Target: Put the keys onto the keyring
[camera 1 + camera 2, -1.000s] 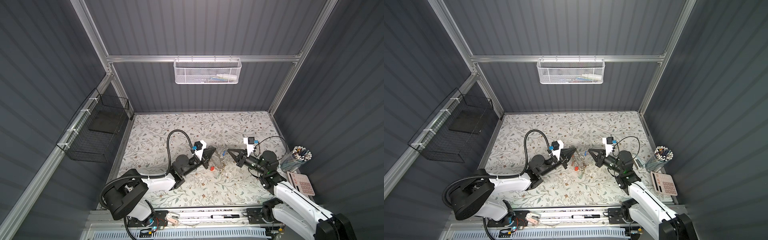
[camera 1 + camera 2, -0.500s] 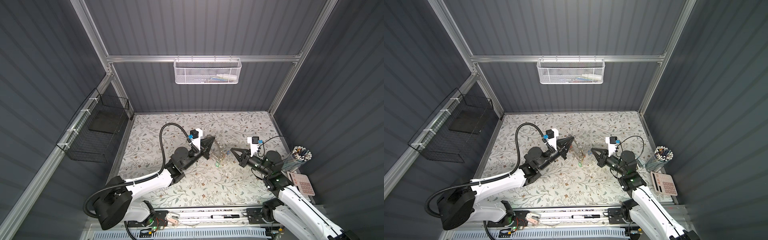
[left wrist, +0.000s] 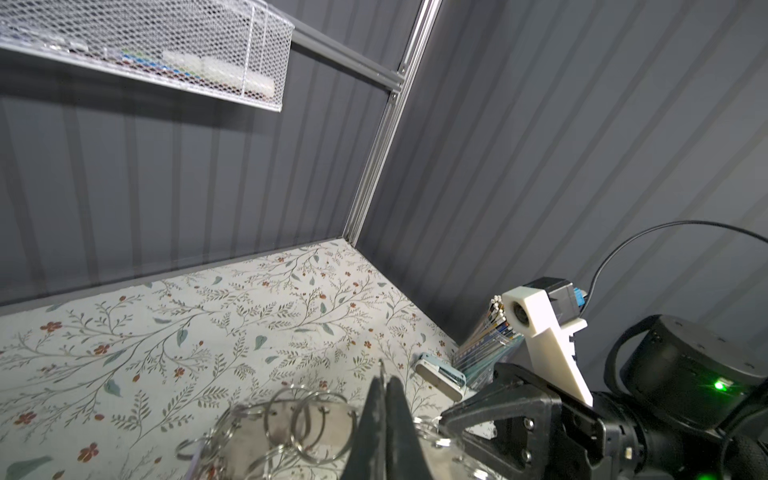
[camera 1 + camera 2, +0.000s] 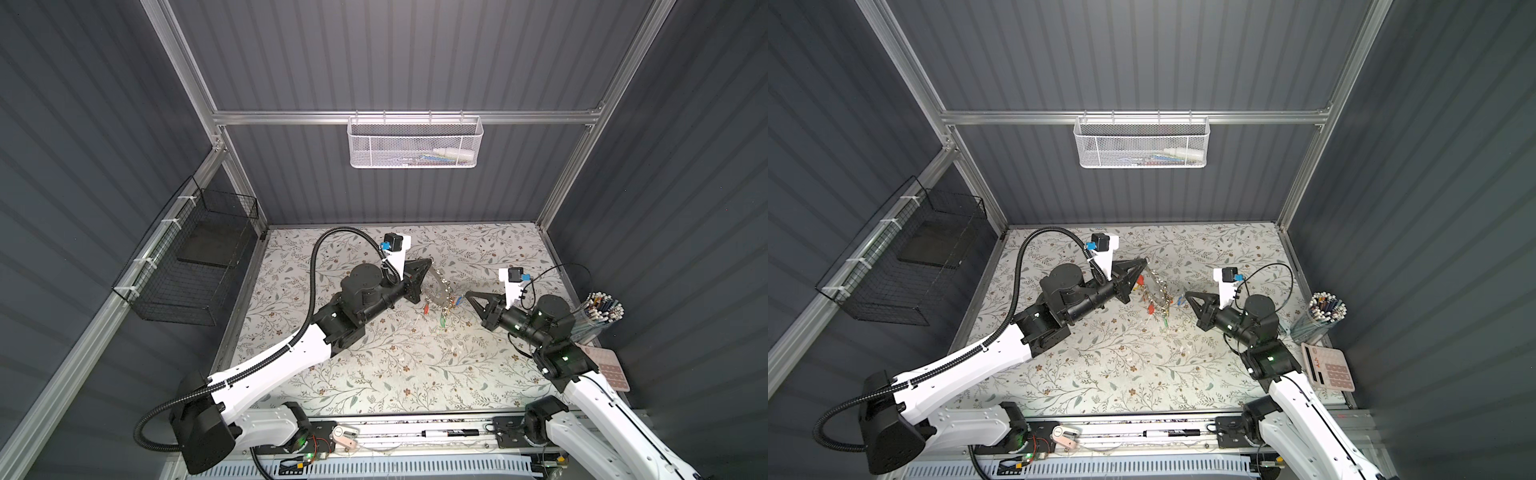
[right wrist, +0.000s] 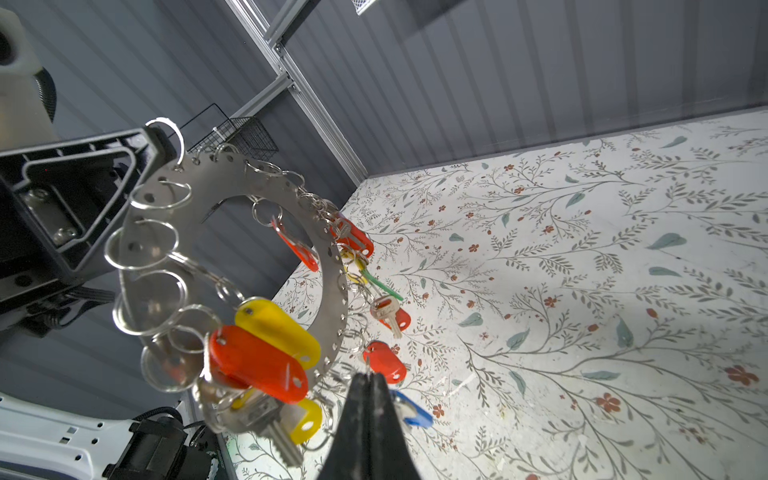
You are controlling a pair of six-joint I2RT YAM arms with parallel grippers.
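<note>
a: top views first. where's the keyring?
b: in both top views the keyring (image 4: 441, 291) (image 4: 1160, 286) is up off the desk (image 4: 374, 365), mid-scene, tilted on edge between the two arms. the left fingers (image 4: 419, 270) (image 4: 1133, 270) are pinched on its far rim.
a: and the right fingers?
b: the right fingers (image 4: 478, 301) (image 4: 1198, 303) are pressed together, tips just beside the ring's near edge. the keys (image 4: 458, 300) (image 4: 1179, 300), going by the blue tag, hang right at those tips. too small there to say if they're gripped.
a: left wrist view?
b: the left fingers (image 3: 374, 415) are closed flat together over the grey plate of the keyring (image 3: 328, 424), with loose split rings (image 3: 286, 411) fanned beside them. the right fingers (image 3: 498, 411) point in from across, tips at the plate's edge. the blue tag is hidden here.
a: right wrist view?
b: the keyring (image 5: 224, 178) hangs in the air from the left fingers (image 5: 83, 174), which clamp its rim on the side away from the right arm. red tags (image 5: 257, 361) and yellow tags (image 5: 278, 328) dangle from it, plus a green tag (image 5: 380, 284). the right fingers (image 5: 357, 415) are shut with no gap, and a thin sliver of metal pokes out at their tips. the keys (image 5: 411, 411) show as the blue tag just behind those fingers, touching or nearly so.
a: so are the keys held?
b: i cannot tell whether that sliver belongs to the keys or to one of the plate's own rings.
</note>
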